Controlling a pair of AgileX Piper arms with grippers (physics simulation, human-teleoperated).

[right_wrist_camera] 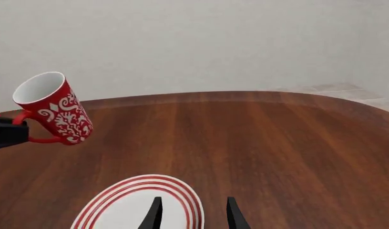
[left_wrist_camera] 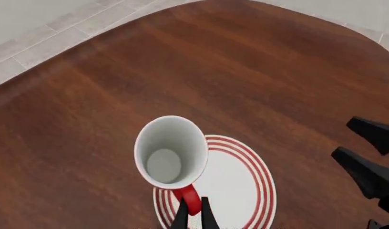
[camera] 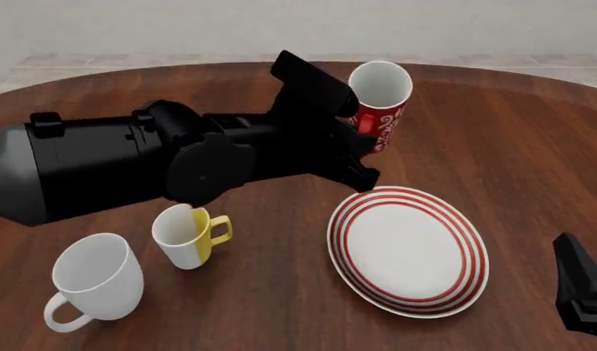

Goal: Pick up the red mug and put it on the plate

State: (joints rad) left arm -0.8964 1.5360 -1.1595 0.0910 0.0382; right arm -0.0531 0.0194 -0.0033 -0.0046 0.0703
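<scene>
Two arms: both black, at a round dark-brown wooden table (camera: 532, 139).
Left gripper (left_wrist_camera: 193, 217): its thin black fingers (left_wrist_camera: 206, 215) are closed on the red handle of the small, tall red mug with white script markings and a white inside (camera: 379, 108) — seen plainly in the left wrist view, where the handle sits pinched between the tips.
Red mug: held up in the air, clear of the wood, tilted so its open mouth leans toward the holding arm; the right wrist view shows it hanging above the tabletop with the handle on the gripper's side.
Mug's place: in the front view it sits above and beyond the far edge of the plate; from the left wrist view it overlaps one side of the plate, not its middle.
Plate: the round white plate with concentric red rings at its rim (camera: 408, 250) lies flat on the table, right of centre in the front view, with nothing on it.
Right gripper (right_wrist_camera: 190, 215): low at the near right of the table, just beside the plate's near edge — its two fingers stand spread with nothing between them.
Other cups: a yellow-and-white mug (camera: 189, 235) stands left of the plate; a large white mug (camera: 96, 281) stands nearer and further left, apart from it.
</scene>
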